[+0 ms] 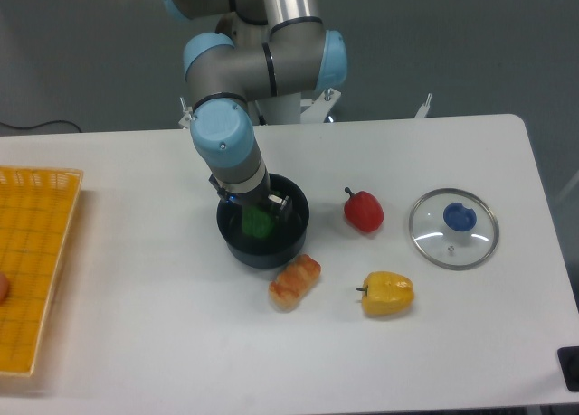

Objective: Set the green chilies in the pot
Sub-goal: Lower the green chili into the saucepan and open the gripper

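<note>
Reaching down into the pot (288, 237), end effector (260, 218) at the green chilies (257, 223) inside its rim, red pepper (364, 211) at three o'clock, yellow pepper (388, 293) at four o'clock.

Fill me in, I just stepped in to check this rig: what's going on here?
The arm's gripper is down inside the pot, with the green chili at its fingers. Whether it has let go can't be told. A red pepper, a yellow pepper, a glass lid and an orange toy food lie on the table.
</note>
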